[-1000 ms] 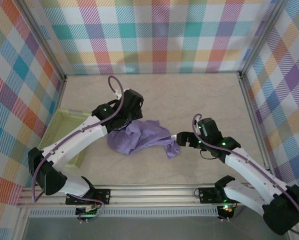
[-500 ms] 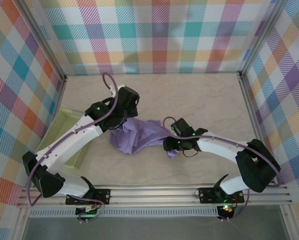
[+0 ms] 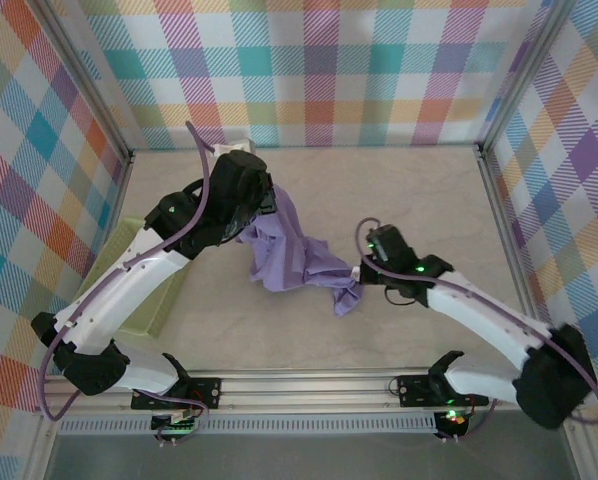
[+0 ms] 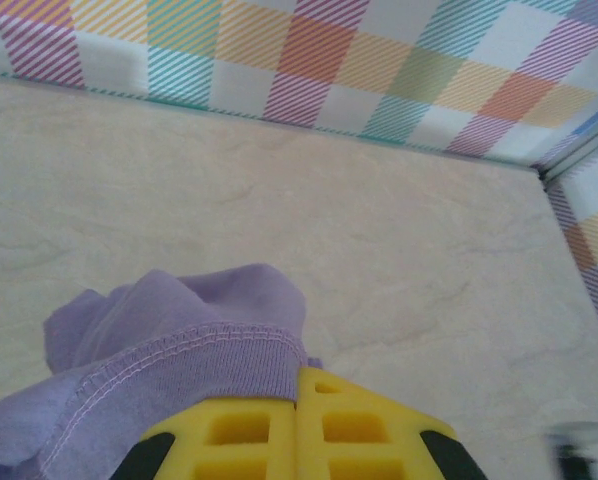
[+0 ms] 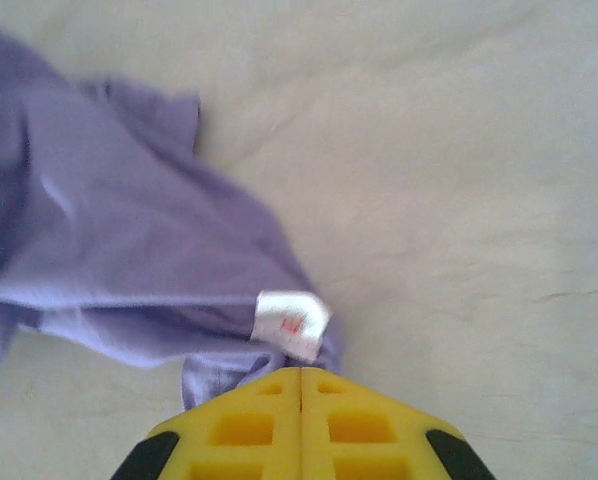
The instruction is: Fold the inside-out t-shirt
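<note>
The inside-out t-shirt (image 3: 294, 255) is lavender and bunched, stretched from the left gripper down to the table at mid-right. My left gripper (image 3: 262, 212) is raised above the table and shut on it. In the left wrist view its yellow fingers (image 4: 359, 425) pinch a ribbed, stitched edge of the t-shirt (image 4: 179, 340). My right gripper (image 3: 360, 273) sits low at the shirt's right end. Its yellow fingers (image 5: 229, 430) are shut, with the t-shirt (image 5: 109, 240) caught at the tips just below a white label (image 5: 291, 322).
A pale green tray (image 3: 144, 300) lies at the table's left edge, partly under the left arm. Plaid walls close in the back and both sides. A metal rail (image 3: 309, 385) runs along the near edge.
My left gripper has lifted with the shirt, pulling it up into a hanging strip. My right gripper swung in to the shirt's right end and shut on it.
</note>
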